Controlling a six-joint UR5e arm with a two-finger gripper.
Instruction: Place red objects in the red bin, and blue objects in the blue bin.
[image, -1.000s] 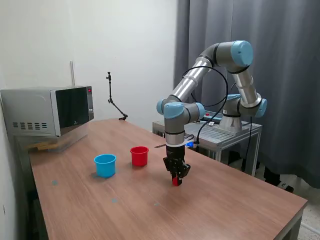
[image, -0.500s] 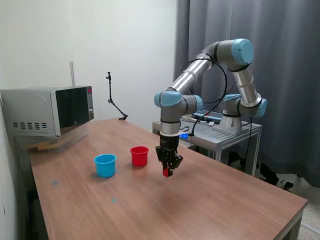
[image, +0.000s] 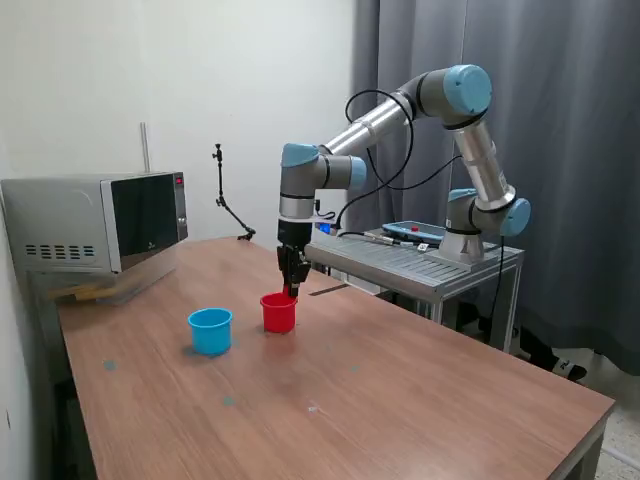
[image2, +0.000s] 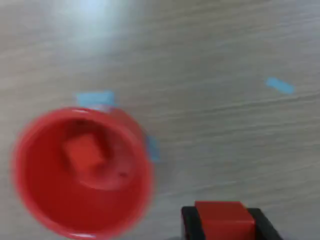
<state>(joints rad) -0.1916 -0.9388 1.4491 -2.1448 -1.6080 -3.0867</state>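
Observation:
My gripper (image: 291, 287) hangs higher than and just beside the red bin (image: 279, 312), a small red cup on the wooden table. It is shut on a red cube (image2: 223, 220), which the wrist view shows clamped between the two black fingers (image2: 190, 223). In that same view the red bin (image2: 35, 192) lies open below, with another red cube (image2: 85, 154) resting on its floor. The blue bin (image: 210, 330), a light blue cup, stands to the exterior view's left of the red one. No blue cubes show in either view.
A microwave (image: 95, 222) sits at the table's far left corner in the exterior view. A thin black stand (image: 226, 205) rises near the back edge. A metal cart (image: 420, 262) holding the arm's base stands beyond the table. Small blue tape marks (image2: 279, 85) dot the tabletop.
The arm has carried the red cube up off the table and toward the exterior view's left, from the table's middle to just beside the red bin.

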